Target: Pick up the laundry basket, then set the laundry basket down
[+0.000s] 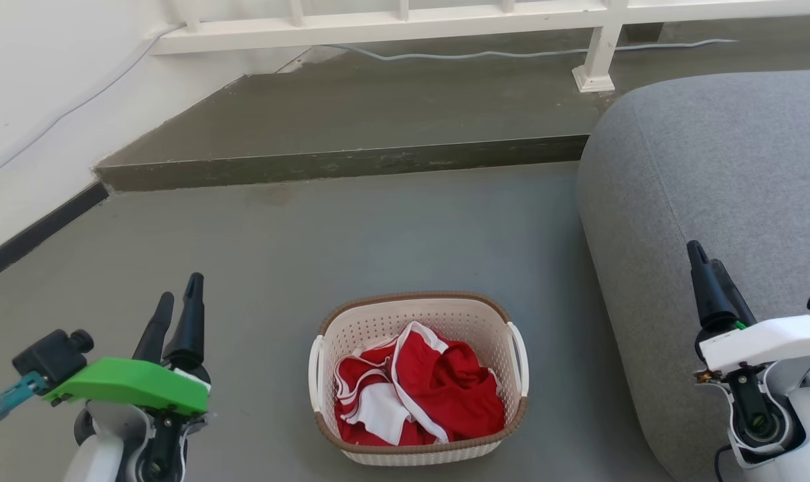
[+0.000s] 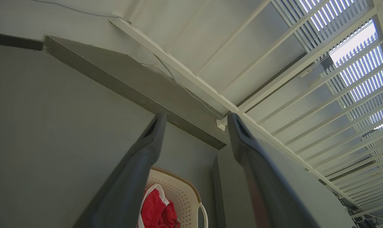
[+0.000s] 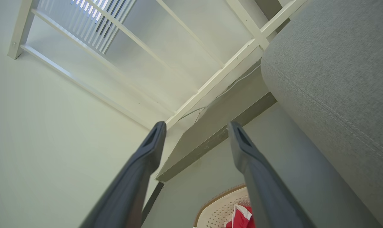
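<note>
The pick-up has not begun, I judge. The laundry basket (image 1: pixel 405 320) stands on the floor (image 1: pixel 311 234) at 6 o'clock in the head view, with red clothes (image 1: pixel 445 395) inside and the sofa (image 1: pixel 713 167) near at 3 o'clock. The left gripper (image 1: pixel 179 289) at 8 o'clock and the right gripper (image 1: pixel 706 258) at 4 o'clock hang apart from it, fingers spread wide and touching nothing. Next, each should descend to a side handle (image 1: pixel 520 358).
</note>
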